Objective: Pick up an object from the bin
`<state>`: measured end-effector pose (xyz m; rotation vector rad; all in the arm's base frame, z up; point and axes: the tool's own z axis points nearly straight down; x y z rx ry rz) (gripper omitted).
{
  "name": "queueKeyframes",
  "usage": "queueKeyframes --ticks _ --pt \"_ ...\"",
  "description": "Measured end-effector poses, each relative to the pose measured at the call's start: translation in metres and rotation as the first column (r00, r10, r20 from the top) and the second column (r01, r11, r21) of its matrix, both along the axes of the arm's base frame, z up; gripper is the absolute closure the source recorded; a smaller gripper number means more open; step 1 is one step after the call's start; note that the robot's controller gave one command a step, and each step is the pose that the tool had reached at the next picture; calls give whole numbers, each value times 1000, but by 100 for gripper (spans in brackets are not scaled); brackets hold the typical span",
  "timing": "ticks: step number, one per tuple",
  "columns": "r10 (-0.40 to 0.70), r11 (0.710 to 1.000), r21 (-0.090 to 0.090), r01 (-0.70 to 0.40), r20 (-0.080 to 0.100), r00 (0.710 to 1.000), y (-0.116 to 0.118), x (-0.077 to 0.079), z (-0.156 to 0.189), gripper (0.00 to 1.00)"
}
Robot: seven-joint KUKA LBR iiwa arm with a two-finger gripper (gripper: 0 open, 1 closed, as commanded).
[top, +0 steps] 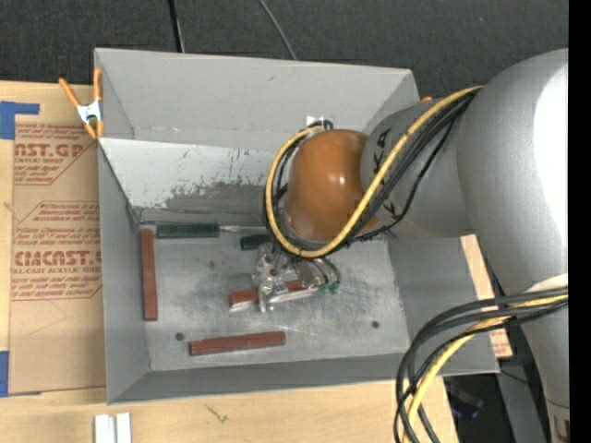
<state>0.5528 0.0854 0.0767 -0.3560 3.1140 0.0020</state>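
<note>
Camera view gives us the gripper low over the middle of the bin floor, right on a short red-brown stick lying crosswise there. We cannot tell whether it is apart or clamped on that stick. We see a longer red-brown stick just below, apart from it.

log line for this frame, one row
tool: low at bin centre | under it: short red-brown bar | nearby: dark green bar, long red-brown bar | grip: unclear
</note>
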Motion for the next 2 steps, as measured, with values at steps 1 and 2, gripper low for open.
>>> queueKeyframes --ticks 1,2 --pt "0 1000 0 0 0 1000 0 0 0 100" --pt "-67 998 -1 67 1 998 -13 -2 201 100"
